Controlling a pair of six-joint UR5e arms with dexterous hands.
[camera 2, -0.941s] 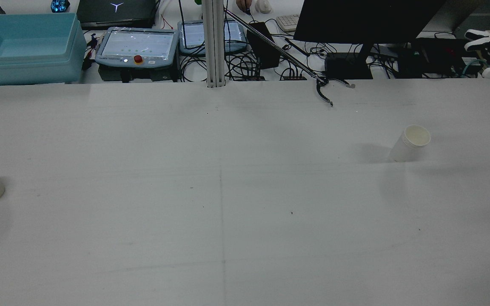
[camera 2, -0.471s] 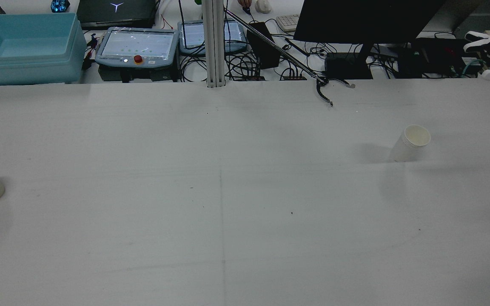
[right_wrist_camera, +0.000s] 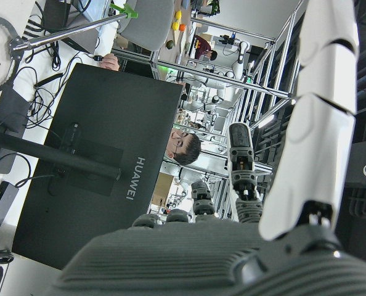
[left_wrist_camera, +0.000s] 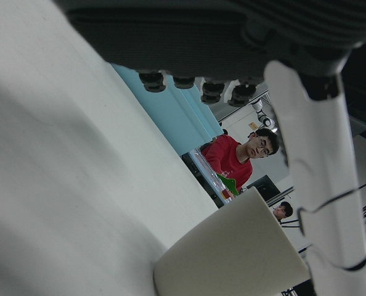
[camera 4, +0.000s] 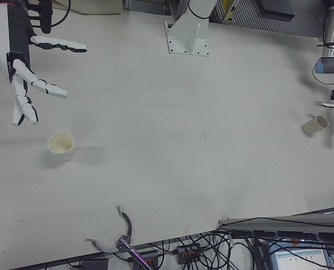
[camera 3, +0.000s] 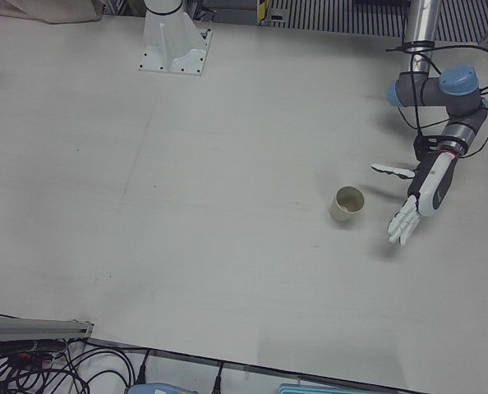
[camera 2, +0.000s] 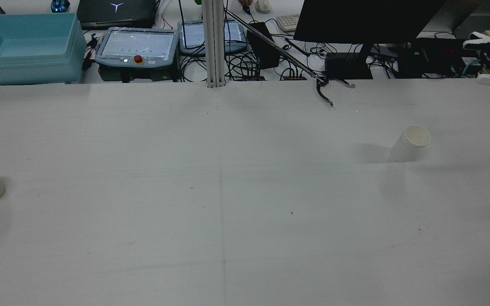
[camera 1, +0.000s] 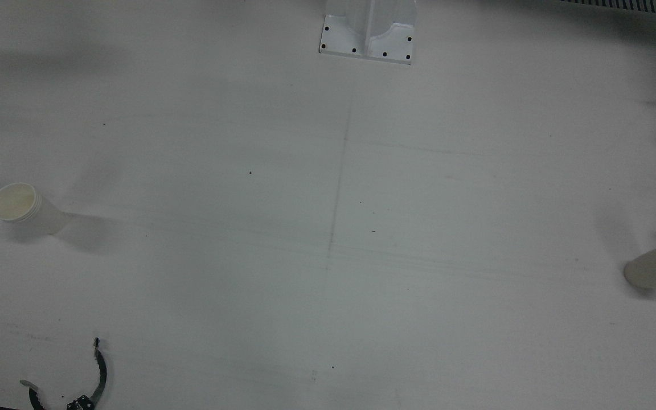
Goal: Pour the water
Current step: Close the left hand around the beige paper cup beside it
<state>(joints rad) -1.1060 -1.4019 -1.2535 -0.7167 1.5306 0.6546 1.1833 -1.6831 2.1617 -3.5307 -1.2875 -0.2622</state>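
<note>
A: Barely anything is shifting since the earlier rear frames: the right hand (camera 2: 489, 59) is drifting slightly at the far right edge, both cups sitting where they were.

B: Hand states?

A: Right hand (camera 4: 23, 62) is hanging with fingers spread, holding nothing. Left hand (camera 3: 421, 193) is also splayed and empty.

B: Key relation?

A: Left cup (camera 3: 347, 203) is standing upright just beside the left hand, at its 9 o'clock in the left-front view (nearer pairing, probably grasped first). Right cup (camera 4: 61, 144) is sitting at 5 o'clock below the right hand, apart.
</note>
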